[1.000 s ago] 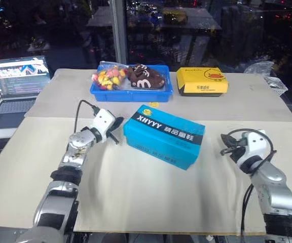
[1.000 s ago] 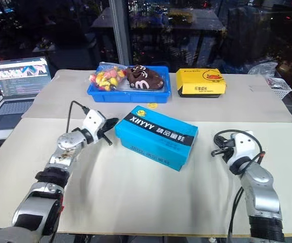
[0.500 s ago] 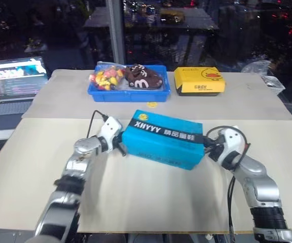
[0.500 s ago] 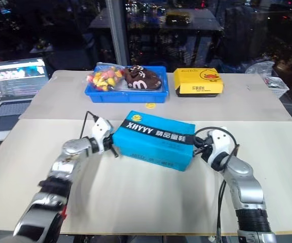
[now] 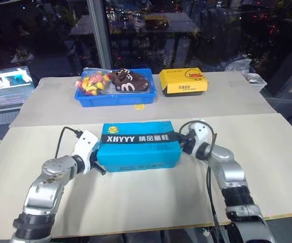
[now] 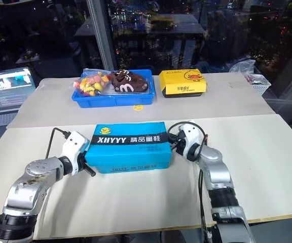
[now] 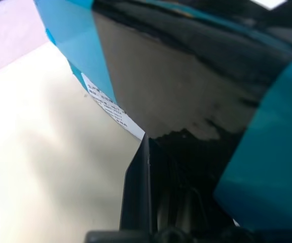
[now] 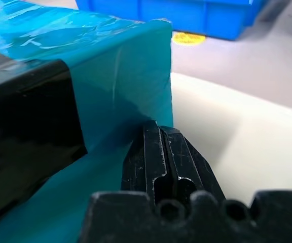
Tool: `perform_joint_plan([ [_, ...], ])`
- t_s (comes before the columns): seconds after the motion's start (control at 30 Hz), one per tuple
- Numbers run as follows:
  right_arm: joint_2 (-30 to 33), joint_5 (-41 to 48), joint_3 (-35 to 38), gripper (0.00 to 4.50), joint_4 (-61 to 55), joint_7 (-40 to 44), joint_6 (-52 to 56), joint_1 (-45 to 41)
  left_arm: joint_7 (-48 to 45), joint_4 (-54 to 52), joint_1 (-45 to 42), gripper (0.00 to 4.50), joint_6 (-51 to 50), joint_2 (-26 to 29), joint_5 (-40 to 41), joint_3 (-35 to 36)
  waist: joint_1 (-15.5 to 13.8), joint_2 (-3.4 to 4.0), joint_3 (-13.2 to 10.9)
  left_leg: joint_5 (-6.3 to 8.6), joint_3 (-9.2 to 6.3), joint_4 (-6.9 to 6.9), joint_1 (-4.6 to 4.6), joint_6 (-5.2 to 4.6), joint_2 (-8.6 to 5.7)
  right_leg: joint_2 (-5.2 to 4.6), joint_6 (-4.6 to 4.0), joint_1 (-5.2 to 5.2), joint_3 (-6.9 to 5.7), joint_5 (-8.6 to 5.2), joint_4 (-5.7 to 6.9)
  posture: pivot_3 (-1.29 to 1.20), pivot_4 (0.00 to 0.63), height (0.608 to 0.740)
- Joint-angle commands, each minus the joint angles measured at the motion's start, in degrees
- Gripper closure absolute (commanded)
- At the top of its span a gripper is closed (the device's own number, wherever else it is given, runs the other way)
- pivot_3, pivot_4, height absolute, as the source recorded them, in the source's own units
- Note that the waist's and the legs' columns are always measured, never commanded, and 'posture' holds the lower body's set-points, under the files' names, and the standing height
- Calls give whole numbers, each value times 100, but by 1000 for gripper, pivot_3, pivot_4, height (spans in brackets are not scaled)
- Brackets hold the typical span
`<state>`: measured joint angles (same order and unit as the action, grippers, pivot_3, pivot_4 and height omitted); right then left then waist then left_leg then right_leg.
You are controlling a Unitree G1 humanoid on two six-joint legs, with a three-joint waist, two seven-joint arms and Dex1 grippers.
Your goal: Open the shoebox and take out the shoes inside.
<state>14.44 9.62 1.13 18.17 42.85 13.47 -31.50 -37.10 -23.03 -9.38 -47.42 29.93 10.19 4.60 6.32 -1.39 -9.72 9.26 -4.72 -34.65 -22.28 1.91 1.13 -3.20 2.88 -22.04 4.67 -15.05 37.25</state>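
The bright blue shoebox (image 5: 138, 149) lies shut in the middle of the table, its long side square to the front edge, the black "XHYYY" band across its lid. The shoes are hidden inside it. My left gripper (image 5: 96, 161) is shut and its tips press on the box's left end, right at the black band (image 7: 186, 91). My right gripper (image 5: 182, 143) is shut too, with its tips (image 8: 153, 129) against the blue right end (image 8: 136, 86) of the box. Neither holds anything.
At the back stand a blue tray (image 5: 115, 94) with colourful toys and a brown shoe, and a yellow duck-logo box (image 5: 183, 82). A yellow round sticker (image 5: 139, 106) lies behind the shoebox. A laptop (image 5: 4, 91) sits far left, a white basket (image 5: 255, 79) far right.
Both grippers have closed in on the box's two ends, the right one from well off to the side. The box has swung from skewed to square with the table edge. The camera has shifted.
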Motion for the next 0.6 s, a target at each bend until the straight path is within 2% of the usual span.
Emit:
perform_joint_plan([
  [0.03, -668, -148, -926, 4493, 240, 422, -434, -420, -457, -652, 186, 4500, -242, -356, 755, -883, 18, 1, 1, 0, 1, 1, 0, 0, 0, 1, 0, 0, 5, 0, 0, 0, 150, 740],
  [0.13, -644, -160, -843, 4493, 304, 543, -461, -498, -410, -695, 262, 4500, -246, -282, 670, -711, 33, 1, 1, 1, 8, 1, -1, 1, -2, 2, 1, -2, 17, 0, -2, 0, 150, 740],
  [0.33, -209, -178, -676, 4493, 73, 799, -415, -270, -672, -45, 273, 4500, 225, 573, 373, -4, 70, 1, 0, 1, 14, 5, -6, 2, -1, 5, 1, -17, 28, 0, 0, 0, 150, 740],
  [0.43, 254, -232, -510, 4493, 144, 942, -485, -163, -957, 466, 181, 4500, 554, 1200, 378, 583, 58, -5, -8, 1, 15, 7, -11, 2, -1, 5, 0, -23, 28, -1, -2, 0, 150, 740],
  [0.6, 915, -169, -329, 4493, 109, 1141, -533, -178, -1364, 882, 11, 4500, 907, 1684, 643, 891, -11, -6, -34, 1, 16, 1, -50, 2, -6, -2, 0, -55, 27, 0, -4, 0, 150, 740],
])
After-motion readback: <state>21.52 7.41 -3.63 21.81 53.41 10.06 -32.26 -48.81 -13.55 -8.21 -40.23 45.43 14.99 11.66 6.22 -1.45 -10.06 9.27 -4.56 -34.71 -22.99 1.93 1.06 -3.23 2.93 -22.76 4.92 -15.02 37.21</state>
